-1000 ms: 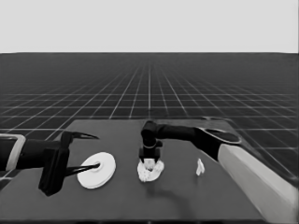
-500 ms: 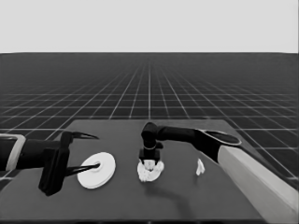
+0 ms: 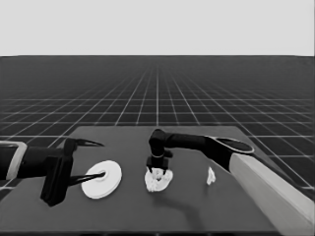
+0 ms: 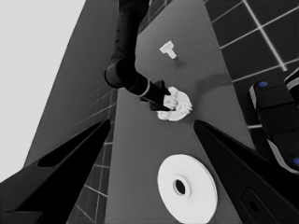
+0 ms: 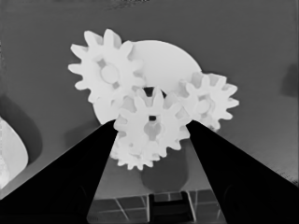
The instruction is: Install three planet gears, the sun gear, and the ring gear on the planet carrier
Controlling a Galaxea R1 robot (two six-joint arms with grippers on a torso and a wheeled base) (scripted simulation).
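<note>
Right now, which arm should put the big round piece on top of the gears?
Probably the left. Its hand waits right over the larger round part. The right hand is busy at the gears on the smaller round part.

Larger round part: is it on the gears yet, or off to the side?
Off. The larger round part lies flat on the table under the waiting left claw, apart from the gears, where the right claw works.

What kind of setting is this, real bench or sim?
Most likely a simulated assembly bench, not a real room: a dark table on an endless grid floor under a blank pale band. The right gripper is at toothed gears on the smaller round part; the larger round part lies by the parked left gripper.
</note>
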